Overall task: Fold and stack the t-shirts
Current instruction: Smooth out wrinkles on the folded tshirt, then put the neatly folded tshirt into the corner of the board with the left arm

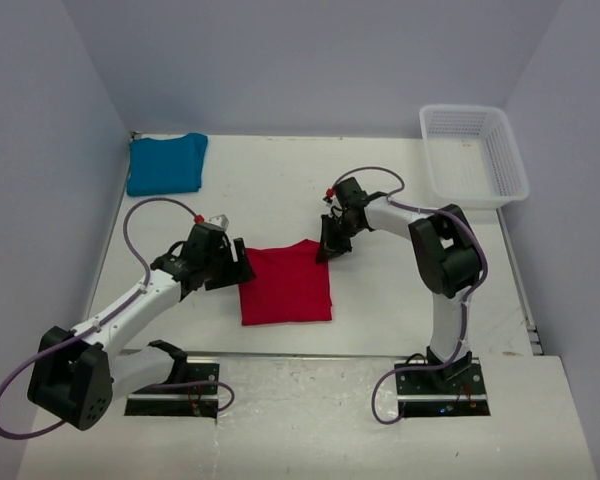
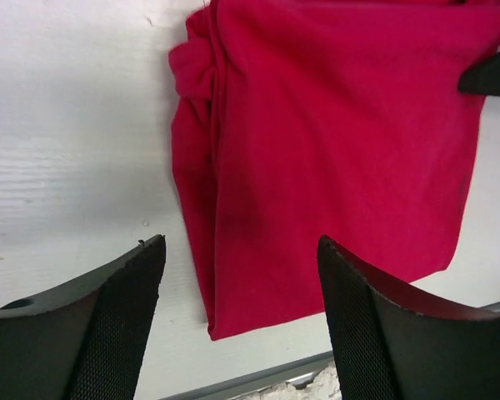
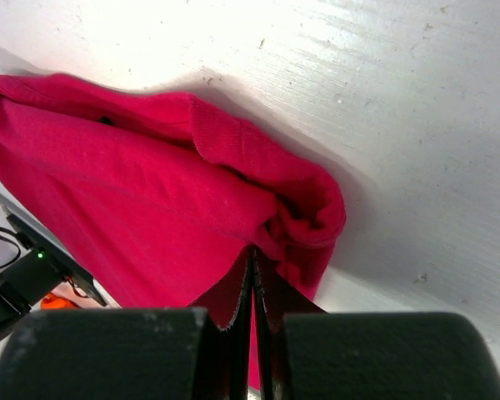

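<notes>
Top external view: the teal-blue t-shirt [image 1: 166,164] lies folded at the 10 o'clock corner of the counter [image 1: 280,180], well apart from everything else. The left pincer [image 1: 242,268] is at the 9 o'clock edge of the red t-shirt [image 1: 285,283], its fingers spread apart and gripping nothing. The left wrist view shows the cloth's bunched side fold beneath the gap. The red t-shirt lies folded into a rough square near the counter's middle, toward 6 o'clock. The right pincer [image 1: 325,250] is at the shirt's 1 o'clock corner, fingers pressed together on a pinch of red cloth. A white mesh basket [image 1: 475,155] sits at 2 o'clock.
</notes>
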Controlling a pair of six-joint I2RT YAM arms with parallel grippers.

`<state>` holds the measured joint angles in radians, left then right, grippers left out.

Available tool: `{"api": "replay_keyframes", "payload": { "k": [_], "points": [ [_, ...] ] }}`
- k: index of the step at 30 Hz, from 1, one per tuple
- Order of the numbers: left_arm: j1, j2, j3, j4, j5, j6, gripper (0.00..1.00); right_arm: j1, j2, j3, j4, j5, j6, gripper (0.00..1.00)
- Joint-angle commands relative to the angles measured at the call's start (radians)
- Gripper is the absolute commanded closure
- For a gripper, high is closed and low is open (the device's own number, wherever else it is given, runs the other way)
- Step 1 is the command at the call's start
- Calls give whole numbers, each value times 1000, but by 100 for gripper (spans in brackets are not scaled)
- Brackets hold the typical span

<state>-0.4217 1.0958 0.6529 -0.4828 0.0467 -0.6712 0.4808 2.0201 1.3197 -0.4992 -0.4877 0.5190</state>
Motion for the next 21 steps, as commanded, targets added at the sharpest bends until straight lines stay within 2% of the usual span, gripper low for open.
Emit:
{"api": "replay_keyframes", "payload": {
  "k": [1,11,17,21],
  "points": [
    [3,55,-33,67,105,-18,25,10,-70,-8,24,8,-17,100],
    [11,108,-88,72,103,-11,24,13,-78,-24,41,-5,-16,100],
    [20,170,-165,215,217,-25,24,13,-78,-24,37,-11,-13,100],
    [27,213,-206,269,243,-30,23,13,-86,-30,40,-8,-14,100]
  ]
}}
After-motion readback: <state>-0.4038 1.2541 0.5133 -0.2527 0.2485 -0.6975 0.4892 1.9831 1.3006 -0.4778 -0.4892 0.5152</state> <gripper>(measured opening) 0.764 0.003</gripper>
